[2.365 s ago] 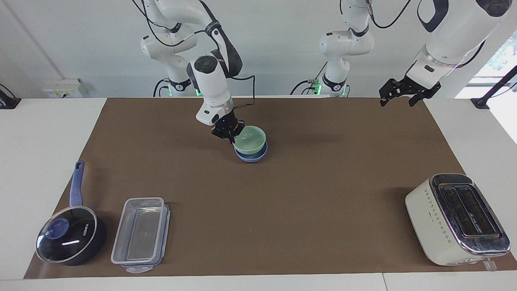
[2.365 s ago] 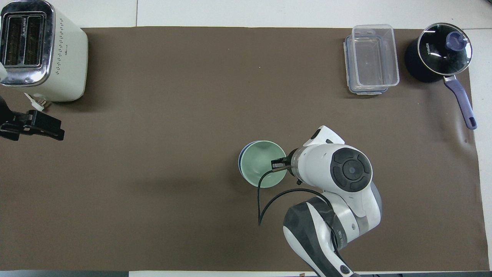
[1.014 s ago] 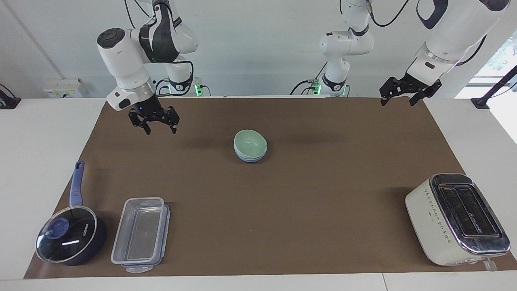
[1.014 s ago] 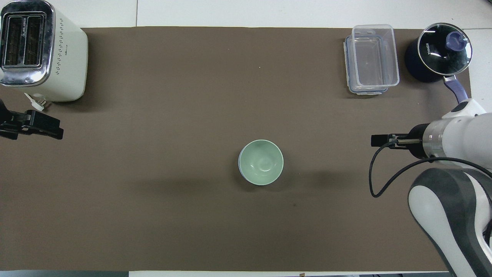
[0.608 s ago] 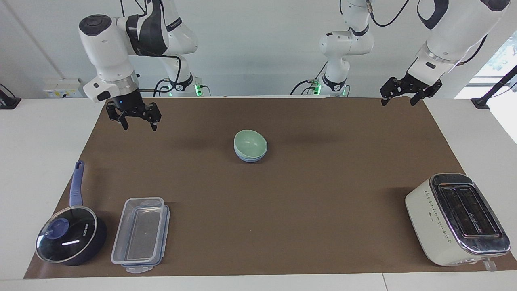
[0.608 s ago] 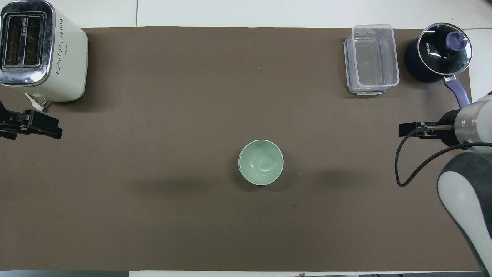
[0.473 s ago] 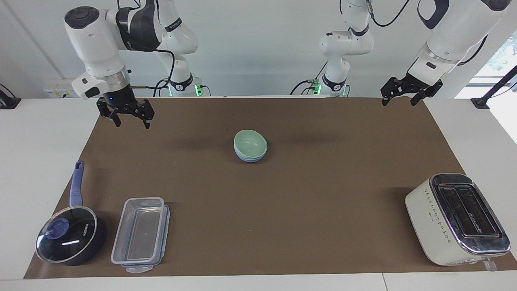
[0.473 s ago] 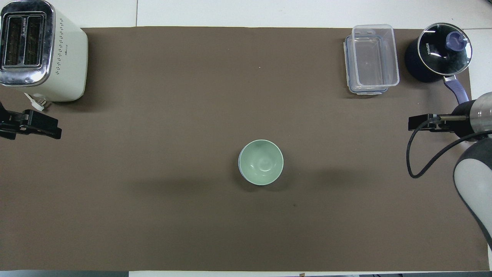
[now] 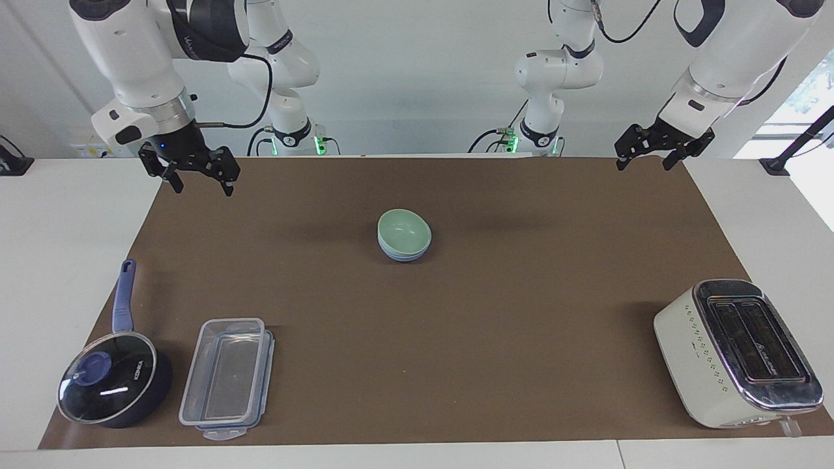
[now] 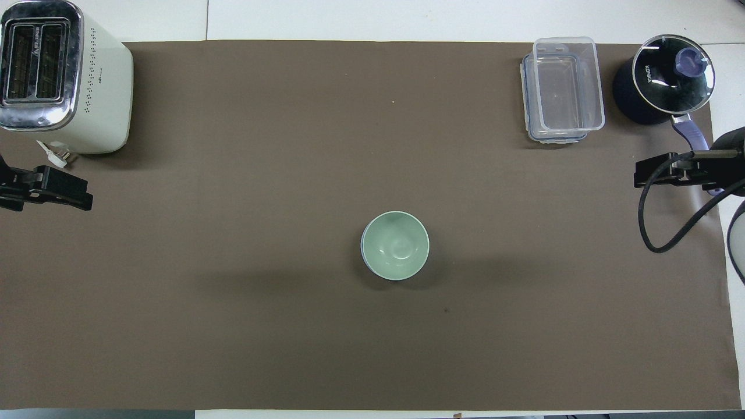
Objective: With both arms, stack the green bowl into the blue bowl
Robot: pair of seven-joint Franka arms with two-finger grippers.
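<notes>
The green bowl [image 9: 404, 231] sits nested in the blue bowl [image 9: 401, 256] on the middle of the brown mat [image 9: 521, 293]. Only the blue bowl's lower rim shows under it. In the overhead view the green bowl [image 10: 395, 244] covers nearly all of the blue one. My right gripper [image 9: 202, 188] is open and empty, raised over the mat's corner at the right arm's end, well away from the bowls. It shows edge-on in the overhead view [image 10: 655, 173]. My left gripper [image 9: 642, 165] is open and empty and waits raised over the mat's corner at the left arm's end [image 10: 61, 195].
A cream toaster [image 9: 736, 352] stands at the left arm's end, farther from the robots than the bowls. A clear lidded container [image 9: 225, 378] and a dark-blue saucepan [image 9: 111, 384] with a glass lid stand at the right arm's end, also farther out.
My right gripper let go of the green bowl, which settled into the blue bowl. It then rose and swung away toward the right arm's end. The left gripper has barely moved.
</notes>
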